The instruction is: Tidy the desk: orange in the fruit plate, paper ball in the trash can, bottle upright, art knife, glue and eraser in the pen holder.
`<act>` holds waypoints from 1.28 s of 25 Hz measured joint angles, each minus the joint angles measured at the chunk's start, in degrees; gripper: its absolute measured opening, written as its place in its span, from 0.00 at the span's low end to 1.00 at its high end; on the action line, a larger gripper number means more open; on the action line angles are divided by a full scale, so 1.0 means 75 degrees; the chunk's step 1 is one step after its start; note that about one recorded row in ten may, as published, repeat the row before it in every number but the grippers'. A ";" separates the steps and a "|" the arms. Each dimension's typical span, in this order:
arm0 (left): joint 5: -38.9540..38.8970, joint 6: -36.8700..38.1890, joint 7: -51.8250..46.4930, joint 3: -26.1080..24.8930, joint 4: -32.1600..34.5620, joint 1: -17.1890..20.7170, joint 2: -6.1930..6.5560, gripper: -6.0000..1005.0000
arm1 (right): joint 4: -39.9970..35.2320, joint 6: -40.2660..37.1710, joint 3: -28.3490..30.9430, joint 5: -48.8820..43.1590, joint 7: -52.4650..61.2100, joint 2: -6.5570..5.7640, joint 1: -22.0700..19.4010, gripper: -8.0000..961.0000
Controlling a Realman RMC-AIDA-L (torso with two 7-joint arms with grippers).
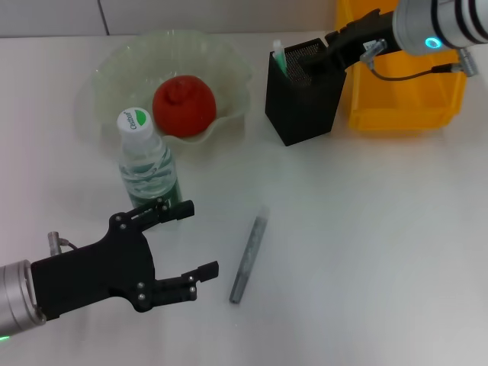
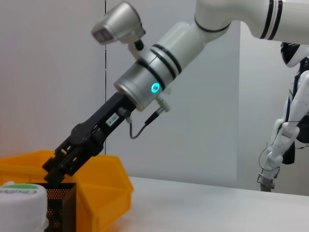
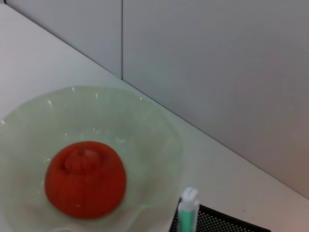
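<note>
The orange (image 1: 183, 105) lies in the pale green fruit plate (image 1: 229, 61); both show in the right wrist view, the orange (image 3: 84, 178) and the plate (image 3: 145, 121). The bottle (image 1: 145, 164) stands upright in front of the plate. The grey art knife (image 1: 248, 258) lies on the table. The green-and-white glue (image 1: 279, 55) stands in the black pen holder (image 1: 305, 114). My right gripper (image 1: 305, 70) is at the holder's mouth. My left gripper (image 1: 197, 238) is open and empty, just in front of the bottle and left of the knife. Paper ball and eraser are not visible.
A yellow bin (image 1: 404, 91) stands just to the right of the pen holder at the back right. In the left wrist view the right arm's gripper (image 2: 58, 169) reaches down over the holder (image 2: 60, 208), with the bin (image 2: 106, 188) behind and the bottle cap (image 2: 21, 193) close by.
</note>
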 joint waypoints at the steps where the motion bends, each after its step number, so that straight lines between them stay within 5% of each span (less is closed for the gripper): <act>1: 0.0000 0.0005 0.0005 -0.0008 0.0002 0.0005 0.0002 0.86 | -0.0162 -0.0147 0.0017 -0.0005 0.0088 -0.0001 -0.0046 0.52; 5: 0.0000 0.0014 0.0014 -0.0025 0.0006 0.0010 0.0006 0.86 | -0.0679 -0.0863 0.0287 -0.0016 0.0310 -0.0006 -0.0128 0.69; 9: 0.0005 0.0151 0.0043 -0.0181 0.0030 0.0067 0.0032 0.86 | -0.1910 -0.2472 0.0360 -0.0003 0.1105 0.0012 -0.0351 0.72; 12: 0.0053 0.0242 0.0272 -0.0641 0.0028 0.0380 0.0083 0.86 | -0.3011 -0.3692 -0.0301 0.0003 0.1837 0.0047 -0.0663 0.74; 14: 0.0061 0.0252 0.0349 -0.0839 0.0009 0.0575 0.0139 0.86 | -0.3063 -0.3809 -0.0475 0.0047 0.1965 0.0057 -0.0688 0.75; 22: 0.0059 0.0293 0.0374 -0.1096 0.0000 0.0895 0.0171 0.86 | -0.1563 -0.2405 -0.2721 0.0125 0.2651 0.0063 -0.0109 0.75; 32: 0.0059 0.0293 0.0377 -0.1080 -0.0006 0.0884 0.0139 0.86 | -0.0495 -0.1561 -0.4108 0.0163 0.3176 0.0081 0.0573 0.77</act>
